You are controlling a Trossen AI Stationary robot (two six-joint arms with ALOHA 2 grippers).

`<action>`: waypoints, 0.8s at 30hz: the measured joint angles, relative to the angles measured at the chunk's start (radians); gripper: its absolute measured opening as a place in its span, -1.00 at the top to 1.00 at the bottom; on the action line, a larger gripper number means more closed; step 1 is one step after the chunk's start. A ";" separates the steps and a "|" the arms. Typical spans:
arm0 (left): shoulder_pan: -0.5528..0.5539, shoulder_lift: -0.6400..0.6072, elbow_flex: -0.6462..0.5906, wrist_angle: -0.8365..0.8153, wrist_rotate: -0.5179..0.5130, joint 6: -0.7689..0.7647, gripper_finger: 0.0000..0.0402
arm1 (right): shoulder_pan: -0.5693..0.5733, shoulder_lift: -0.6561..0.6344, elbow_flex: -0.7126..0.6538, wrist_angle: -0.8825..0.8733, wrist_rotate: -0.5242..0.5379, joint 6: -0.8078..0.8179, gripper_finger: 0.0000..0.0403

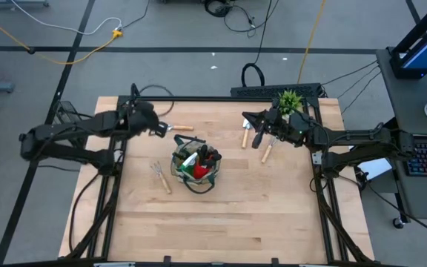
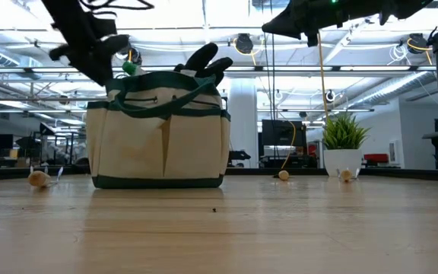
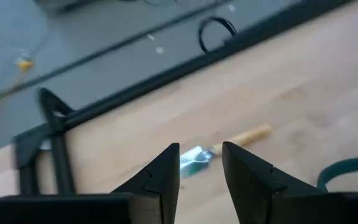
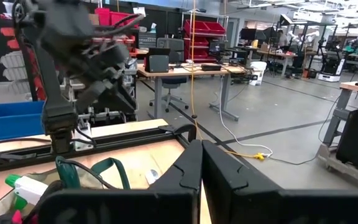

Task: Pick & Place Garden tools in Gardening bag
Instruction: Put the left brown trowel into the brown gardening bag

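Trowel (image 1: 178, 128) lies flat on the worktop (image 1: 221, 215) beyond the gardening bag (image 1: 193, 167) from above, and the left wrist view shows the left tool (image 3: 199, 163), fingers apart, over it, probably light, rigid, best pinched at the wooden handle, while the right tool (image 4: 202, 163) hovers pressed together.

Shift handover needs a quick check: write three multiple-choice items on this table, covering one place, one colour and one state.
1. The bag has trim that is: A red, B blue, C green.
2. The potted plant stands: A inside the bag, B at the table's far edge near the right gripper, C at the table's near edge.
3. The right gripper is: A shut and empty, B wide open, C gripping a trowel.

Key: C, green bands edge the bag; B, the plant sits by the back rail; A, the fingers meet with nothing between them.
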 joint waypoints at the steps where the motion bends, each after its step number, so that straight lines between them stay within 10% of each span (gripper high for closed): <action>1: 0.033 0.002 0.000 0.020 0.048 0.035 0.37 | 0.000 0.000 0.000 0.000 0.000 0.000 1.00; 24: 0.458 0.343 0.000 0.325 0.736 0.530 0.37 | 0.000 0.000 0.000 -0.002 -0.002 0.001 1.00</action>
